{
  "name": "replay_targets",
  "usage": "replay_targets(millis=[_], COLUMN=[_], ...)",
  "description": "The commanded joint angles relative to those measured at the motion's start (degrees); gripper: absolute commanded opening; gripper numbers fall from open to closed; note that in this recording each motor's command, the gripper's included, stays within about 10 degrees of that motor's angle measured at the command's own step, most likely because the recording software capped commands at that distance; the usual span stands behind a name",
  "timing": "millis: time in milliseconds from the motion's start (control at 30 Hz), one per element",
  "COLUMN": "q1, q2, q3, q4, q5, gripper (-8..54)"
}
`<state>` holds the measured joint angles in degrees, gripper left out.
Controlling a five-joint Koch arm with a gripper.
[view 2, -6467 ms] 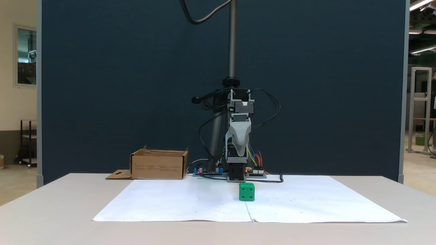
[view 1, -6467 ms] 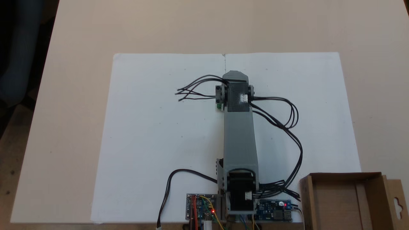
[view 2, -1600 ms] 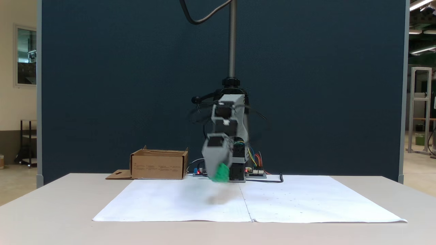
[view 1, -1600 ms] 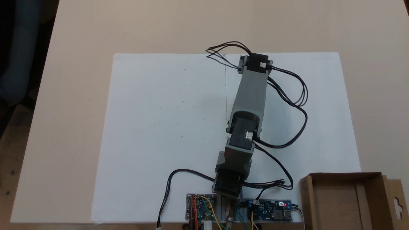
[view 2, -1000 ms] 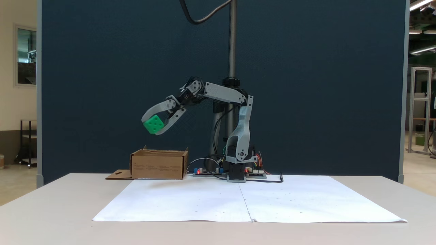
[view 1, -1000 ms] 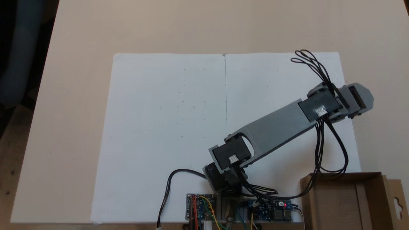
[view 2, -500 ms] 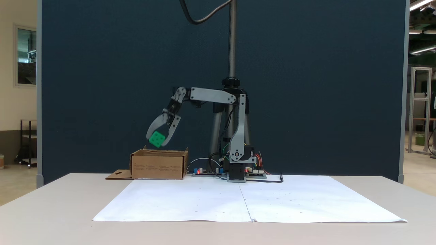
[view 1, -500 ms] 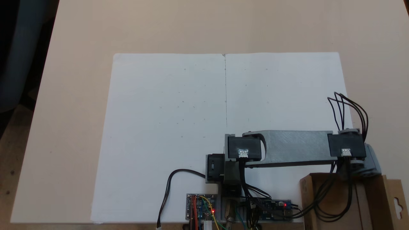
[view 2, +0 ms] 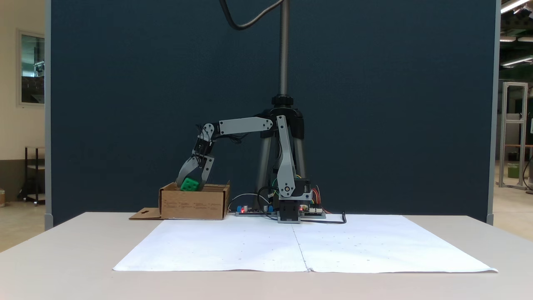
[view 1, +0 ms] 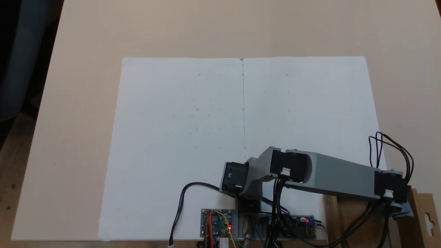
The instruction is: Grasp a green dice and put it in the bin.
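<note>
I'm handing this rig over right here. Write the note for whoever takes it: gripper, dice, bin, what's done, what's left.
Gripper: shut on the dice, pointing down, its tips at the bin's rim in a fixed view.
Dice: held between the fingers, partly below the bin's top edge; whether it touches the floor cannot be told.
Bin: on the table beside the white paper; the arm reaches over it in a fixed view.
Done: dice grasped and carried over the bin.
Left: open the jaws, then withdraw.

One view looks straight down; another faces the arm (view 2: 250, 125), table-level; both share the paper (view 1: 206, 120)
</note>
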<state>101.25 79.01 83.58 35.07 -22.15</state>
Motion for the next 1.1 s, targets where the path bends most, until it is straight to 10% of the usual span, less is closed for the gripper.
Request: replay_targets(millis=[0,100,267,1067], q1=[1.7,2.5,3.1,-30.2], q2=[1.0,1.0,1.0,19.7], q3=[-3.0,-2.9,-2.9,-3.1], q4=[-2.9,-2.5,0.0,2.1], q5=[-5.6,-5.5,-5.2,22.8], gripper=[12.1,12.1,34.8,38.8])
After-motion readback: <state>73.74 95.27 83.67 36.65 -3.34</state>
